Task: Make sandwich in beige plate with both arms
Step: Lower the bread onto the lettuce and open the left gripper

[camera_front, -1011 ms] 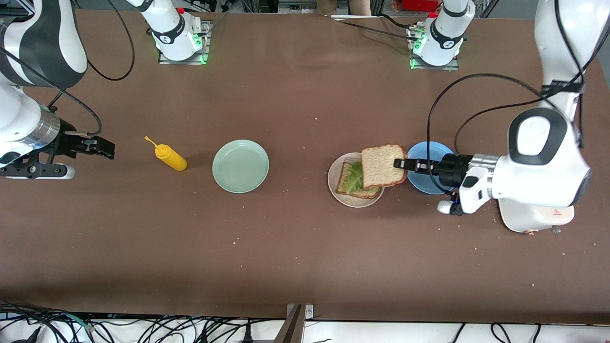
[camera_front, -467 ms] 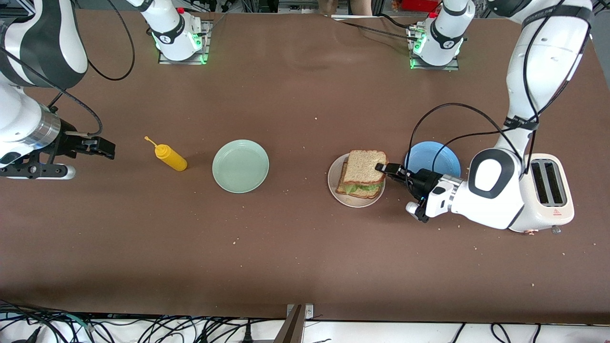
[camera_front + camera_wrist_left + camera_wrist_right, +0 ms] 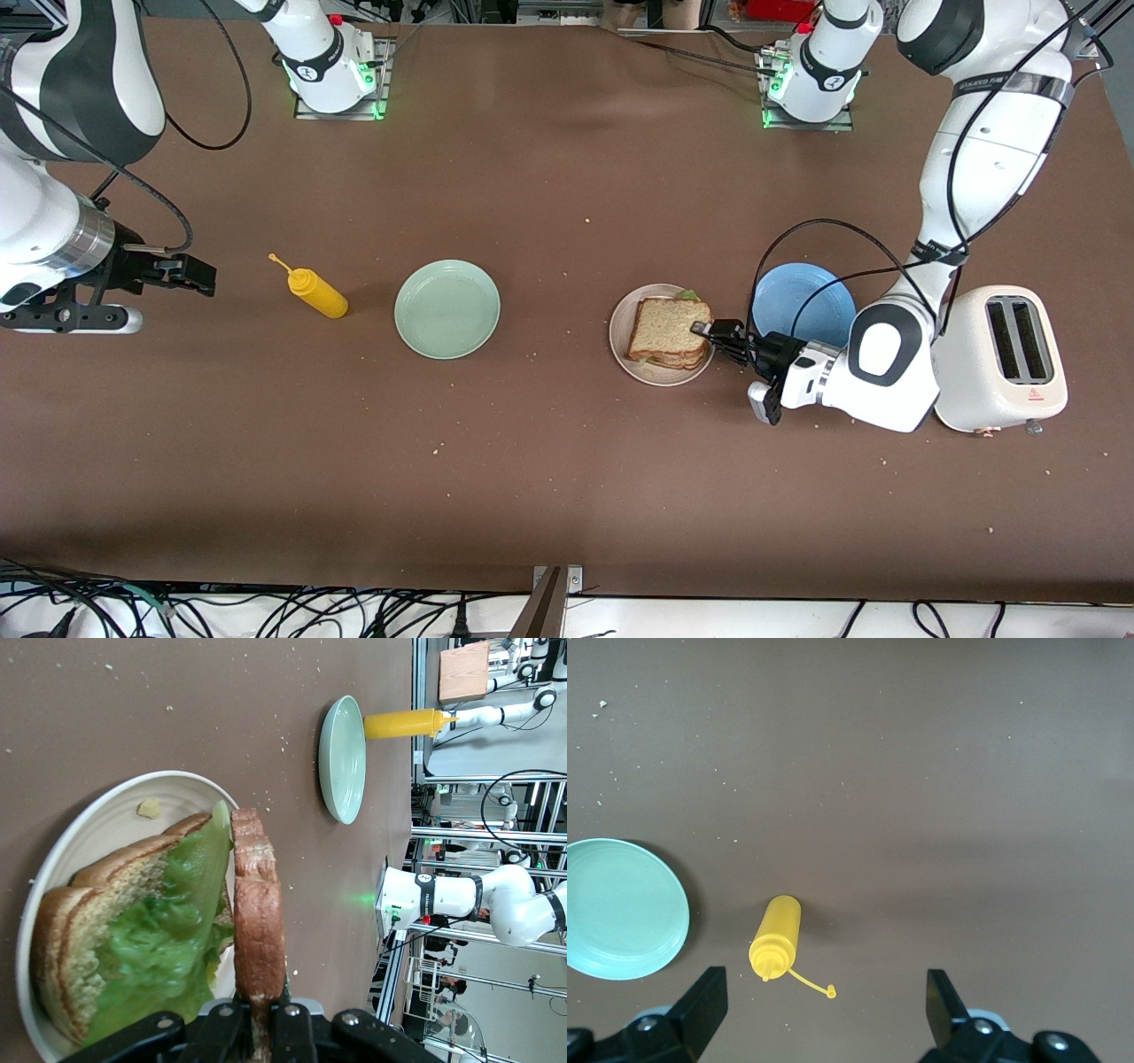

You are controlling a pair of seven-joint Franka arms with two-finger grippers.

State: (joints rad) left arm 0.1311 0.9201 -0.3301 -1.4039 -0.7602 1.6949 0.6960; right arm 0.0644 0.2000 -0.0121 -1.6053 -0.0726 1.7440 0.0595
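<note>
Left gripper [image 3: 709, 331], jaws clamped on the top slice [image 3: 669, 324] over the lettuce [image 3: 168, 939] on the beige plate [image 3: 622, 341]: square it up, lower flat, then release (right gripper [image 3: 190, 273], open-jawed, waits past the yellow bottle [image 3: 314, 291]).

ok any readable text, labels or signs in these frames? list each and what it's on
No words or numbers can be read.
Toaster: small red triangular warning sign on its front, with tiny print beside it too small to read.
Arm base collars: a small black mark on each, too small to read.
Bottle, plates and sandwich: no text.
</note>
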